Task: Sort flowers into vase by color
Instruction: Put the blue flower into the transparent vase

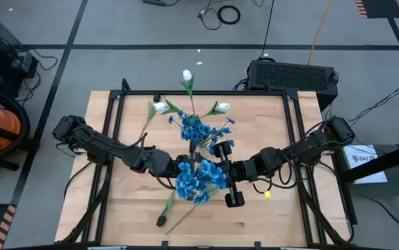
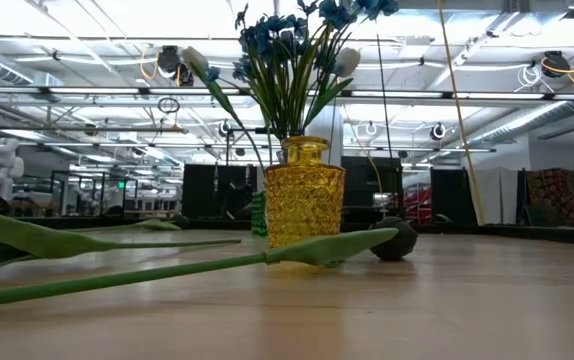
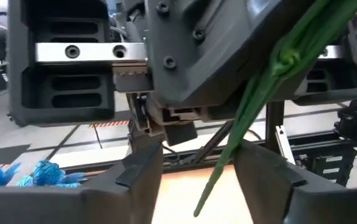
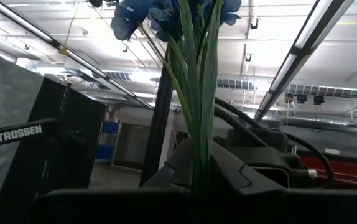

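Observation:
A yellow glass vase [image 2: 305, 195] stands mid-table with blue clusters [image 1: 199, 128] and white tulips [image 1: 187, 75] in it. My right gripper [image 4: 200, 180] is shut on a bunch of blue flowers [image 1: 199, 179], held above the table just near of the vase. My left gripper [image 3: 200, 168] faces it, level and open. A green stem [image 3: 228, 158] slants through the gap between its fingers; I cannot tell whether it touches them. A dark-budded flower [image 2: 395, 240] lies flat on the table, its bud [image 1: 161, 221] near the front edge. My right gripper pinches several green stems [image 4: 200, 146] of the blue bunch together between its two fingers. The fingers slant upward and the stems run on past them to the blue blossoms [image 4: 166, 9] above. The bunch is lifted clear of the table.
Loose long stems [image 1: 192, 214] with leaves lie on the wood near the front edge. A black frame [image 1: 297, 139] borders the table. A black box [image 1: 293, 75] sits behind the far right corner. Bare wood lies at the front right and far left.

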